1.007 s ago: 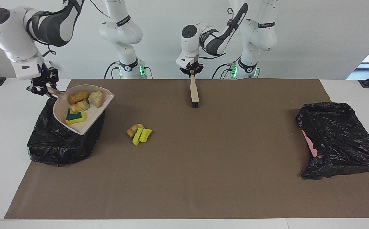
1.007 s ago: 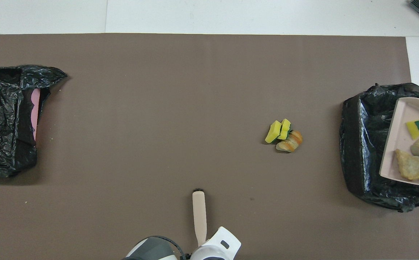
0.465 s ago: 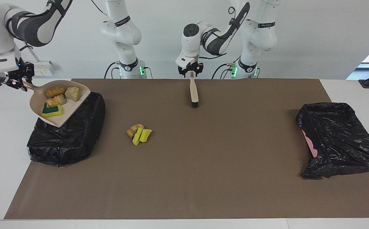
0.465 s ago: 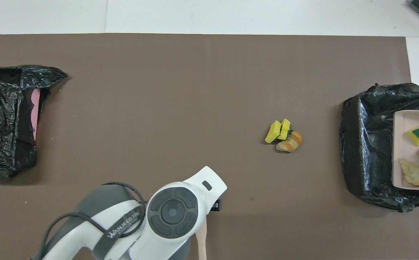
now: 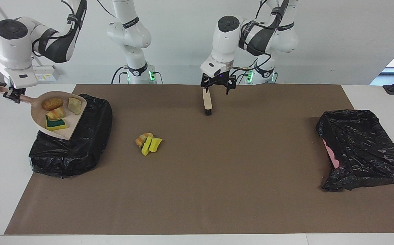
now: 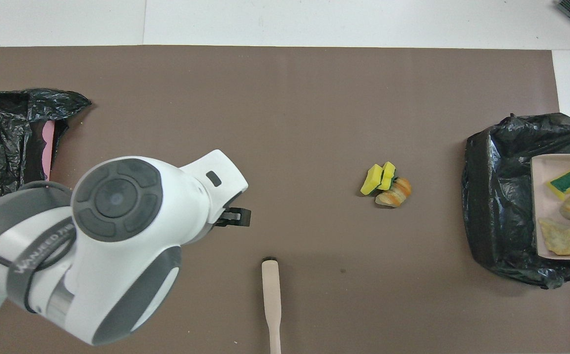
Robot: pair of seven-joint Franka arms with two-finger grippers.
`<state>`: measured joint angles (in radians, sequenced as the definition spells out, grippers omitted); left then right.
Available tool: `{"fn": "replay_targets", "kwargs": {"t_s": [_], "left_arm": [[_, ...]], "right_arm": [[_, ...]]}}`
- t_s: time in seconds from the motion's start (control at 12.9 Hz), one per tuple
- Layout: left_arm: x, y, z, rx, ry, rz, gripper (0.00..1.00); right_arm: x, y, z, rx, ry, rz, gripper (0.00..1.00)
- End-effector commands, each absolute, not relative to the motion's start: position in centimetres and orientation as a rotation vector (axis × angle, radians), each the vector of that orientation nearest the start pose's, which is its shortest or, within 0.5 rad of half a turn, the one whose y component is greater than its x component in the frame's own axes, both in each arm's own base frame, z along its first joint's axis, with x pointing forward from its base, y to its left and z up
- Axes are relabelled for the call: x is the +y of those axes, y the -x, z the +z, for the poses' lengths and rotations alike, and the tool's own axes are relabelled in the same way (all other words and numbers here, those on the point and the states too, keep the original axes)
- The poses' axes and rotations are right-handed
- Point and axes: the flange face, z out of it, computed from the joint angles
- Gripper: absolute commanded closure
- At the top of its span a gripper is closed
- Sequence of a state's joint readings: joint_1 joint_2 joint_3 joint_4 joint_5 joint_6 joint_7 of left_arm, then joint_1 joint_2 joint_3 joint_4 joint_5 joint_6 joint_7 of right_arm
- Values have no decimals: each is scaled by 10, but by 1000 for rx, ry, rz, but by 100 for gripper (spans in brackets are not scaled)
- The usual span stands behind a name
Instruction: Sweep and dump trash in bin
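Observation:
My right gripper (image 5: 13, 95) is shut on the handle of the beige dustpan (image 5: 71, 122), held roughly level over the black-bagged bin (image 5: 81, 149) at the right arm's end. Several trash pieces (image 5: 56, 114) lie in the pan, among them a yellow-and-green sponge and bread-like lumps. A small trash pile (image 5: 148, 141) of yellow sponge wedges and an orange lump sits on the brown mat beside the bin. My left gripper (image 5: 218, 87) hangs open high above the table, off to the side of the brush (image 5: 207, 102), which lies on the mat. From above, the left arm (image 6: 117, 236) hides most of its gripper.
A second black bag (image 5: 360, 149) with a pink patch showing lies at the left arm's end of the table. The brown mat (image 5: 217, 177) covers most of the table, with white tabletop around it.
My left gripper opened, let go of the brush handle and lifted off it toward the left arm's end. My right arm carried the dustpan farther over the bin, toward the table's end.

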<state>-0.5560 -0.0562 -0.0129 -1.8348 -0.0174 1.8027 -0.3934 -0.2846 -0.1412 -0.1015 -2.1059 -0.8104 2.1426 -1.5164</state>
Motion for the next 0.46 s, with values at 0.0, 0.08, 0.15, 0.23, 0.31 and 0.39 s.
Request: {"fn": "replay_targets", "kwargs": {"t_s": [0.0,0.08,0.15,0.23,0.31,0.39], "left_arm": [[-257,-482,595,316,3127,-23,0],[-233,-489,614,335,3127,-26,0],[-207,-493,630,332,3127,-29,0],[-181,-498,643,292,3133,-33,0],[-149,-504,653,233,3143,-9,0],[-129,-506,662,242,3167,26,0]], "right_arm": [[-205,-458,511,1648,-1764,-623,100],[-200,-454,508,1638,-1768,-616,100],[-199,-452,509,1633,-1760,-622,100],[-194,-454,510,1640,-1735,-628,100],[-190,-452,514,1639,-1712,-639,100],[-187,-451,516,1642,-1694,-644,100]]}}
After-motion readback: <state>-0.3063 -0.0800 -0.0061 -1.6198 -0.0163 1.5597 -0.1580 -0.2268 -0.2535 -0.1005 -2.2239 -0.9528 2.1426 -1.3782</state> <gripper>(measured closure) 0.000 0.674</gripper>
